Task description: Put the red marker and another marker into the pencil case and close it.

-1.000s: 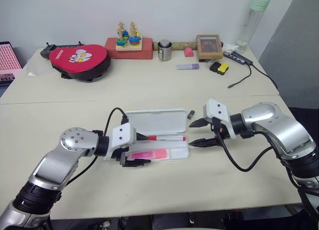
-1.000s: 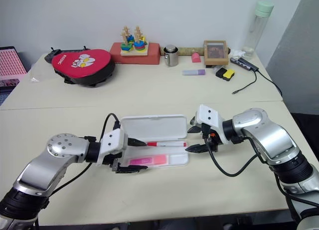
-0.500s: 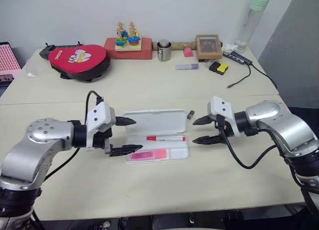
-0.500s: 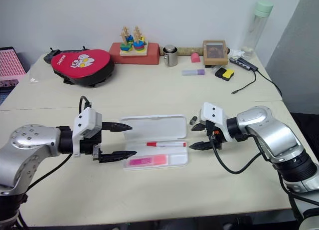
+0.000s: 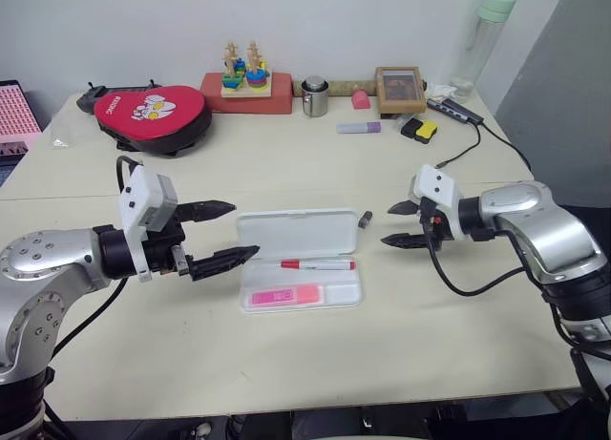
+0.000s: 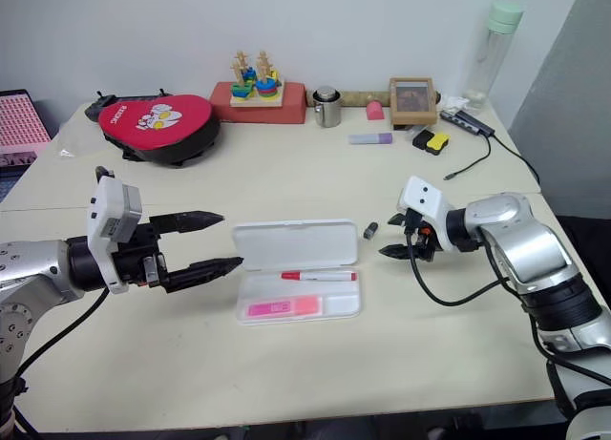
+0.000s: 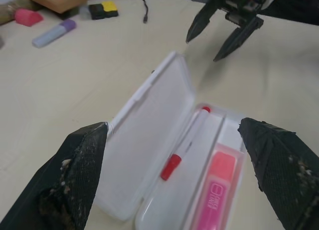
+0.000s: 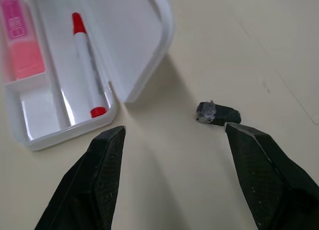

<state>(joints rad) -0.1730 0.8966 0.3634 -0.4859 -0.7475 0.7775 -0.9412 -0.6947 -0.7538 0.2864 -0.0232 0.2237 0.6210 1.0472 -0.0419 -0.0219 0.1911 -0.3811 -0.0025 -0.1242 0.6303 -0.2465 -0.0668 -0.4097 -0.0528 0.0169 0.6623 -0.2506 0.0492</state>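
White pencil case (image 5: 301,259) lies lid-open on the worktop (image 5: 286,354), between the two pincers. Left pincer (image 5: 221,234) spread wide, empty, hovering just off the case's end, fingers aimed at it. Right pincer (image 5: 399,224) also spread, empty, off the opposite end, near a small dark piece (image 5: 365,219). Red marker (image 5: 318,264) and pink highlighter (image 5: 284,295) both sit in the tray.

pencil case (image 5: 296,232) white | red marker (image 5: 318,264) red-capped | highlighter (image 5: 284,296) pink
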